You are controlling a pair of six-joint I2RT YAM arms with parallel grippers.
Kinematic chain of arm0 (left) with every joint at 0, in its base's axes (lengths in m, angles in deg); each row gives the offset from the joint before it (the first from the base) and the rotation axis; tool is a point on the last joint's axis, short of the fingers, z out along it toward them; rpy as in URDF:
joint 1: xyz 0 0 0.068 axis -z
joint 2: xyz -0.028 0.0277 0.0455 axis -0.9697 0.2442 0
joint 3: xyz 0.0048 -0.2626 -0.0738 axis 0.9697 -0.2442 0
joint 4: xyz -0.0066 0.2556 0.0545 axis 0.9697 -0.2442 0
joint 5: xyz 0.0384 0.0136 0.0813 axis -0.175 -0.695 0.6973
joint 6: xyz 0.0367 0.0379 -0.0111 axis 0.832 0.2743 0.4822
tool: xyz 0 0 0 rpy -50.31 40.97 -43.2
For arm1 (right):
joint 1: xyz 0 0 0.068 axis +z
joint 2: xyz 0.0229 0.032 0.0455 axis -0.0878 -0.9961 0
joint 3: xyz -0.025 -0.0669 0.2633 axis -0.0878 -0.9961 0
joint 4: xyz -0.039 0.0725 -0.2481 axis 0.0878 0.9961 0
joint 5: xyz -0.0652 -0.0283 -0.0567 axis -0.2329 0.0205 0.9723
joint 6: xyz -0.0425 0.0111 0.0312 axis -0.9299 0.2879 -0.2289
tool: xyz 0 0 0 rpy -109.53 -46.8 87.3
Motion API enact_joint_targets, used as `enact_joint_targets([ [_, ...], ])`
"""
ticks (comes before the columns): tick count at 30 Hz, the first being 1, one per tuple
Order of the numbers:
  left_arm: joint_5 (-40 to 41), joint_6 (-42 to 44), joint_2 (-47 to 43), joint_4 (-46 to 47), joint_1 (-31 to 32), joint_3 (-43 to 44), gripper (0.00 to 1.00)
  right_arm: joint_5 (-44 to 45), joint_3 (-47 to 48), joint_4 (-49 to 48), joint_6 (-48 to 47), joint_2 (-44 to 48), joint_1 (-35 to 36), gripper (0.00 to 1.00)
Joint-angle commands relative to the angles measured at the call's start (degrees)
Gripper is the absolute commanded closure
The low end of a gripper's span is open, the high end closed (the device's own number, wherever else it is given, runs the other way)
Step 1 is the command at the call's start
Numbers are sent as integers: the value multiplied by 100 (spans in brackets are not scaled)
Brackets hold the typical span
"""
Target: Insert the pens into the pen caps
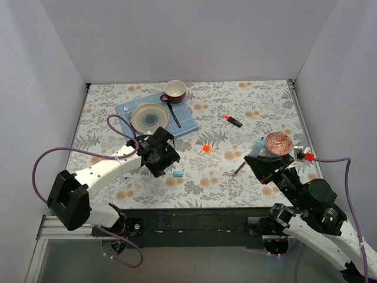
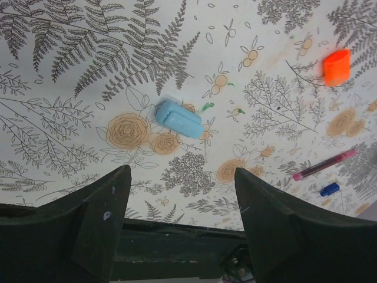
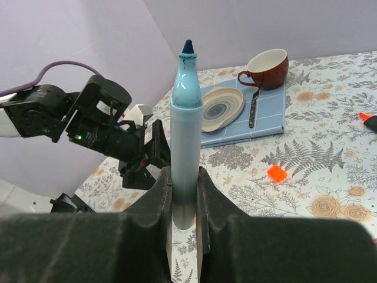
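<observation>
Right wrist cam: marker [image 3: 186, 118] stands upright btwn my right fingers [image 3: 158, 194], pinched tight low on the barrel, nib end up. Body is chunky and light blue, w/ a shoulder tapering to a bare dark-teal nib. It's held off the tabletop [image 1: 265, 106], over the near-right part.

Its match, the blue cap [image 2: 178, 118], lies flat on the tabletop. In left wrist cam it sits straight ahead of my left fingers [image 2: 100, 203], approx. on the line of the gap btwn them, touching neither. Its long axis runs diagonal there, upper left to lower right, so it lies at a slant to the gap. It's short, blocky and the same light blue; can't tell which end is open. Left fingers are wide apart, nothing in them.

Left arm is by far the nearer to the cap; the right is well apart from it. So prob. next: left turns to square up w/ the cap, comes down, closes across its narrow sides, then carries it to the nib.

Further out: orange cap [image 2: 337, 66] off to the right, maroon pen [image 2: 325, 164] and dark-blue cap [image 2: 330, 189] beyond. Highlighter [image 1: 233, 121] lies mid-tabletop, bowl [image 1: 278, 142] just beside my right fingers.
</observation>
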Motion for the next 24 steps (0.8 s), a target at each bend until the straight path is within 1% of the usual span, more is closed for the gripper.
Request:
enact_joint_targets([
  [1,-133,-5363,245,51,38,80,31,150,82,-62,-16,81,5,99],
  [4,-28,-5354,464,307,38,44,31,97,100,-44,-25,46,-3,99],
  [11,-142,-5284,1221,282,108,387,33,149,126,8,-77,72,5,99],
  [13,-194,-5354,1309,264,126,369,33,167,135,44,-95,81,-3,99],
  [16,-229,-5346,1406,474,144,264,33,193,153,79,-112,107,-3,99],
  [20,-72,-5293,1581,422,144,334,34,229,170,123,-130,143,-3,99],
  [24,-89,-5310,1704,483,144,264,36,264,197,158,-156,178,5,99],
])
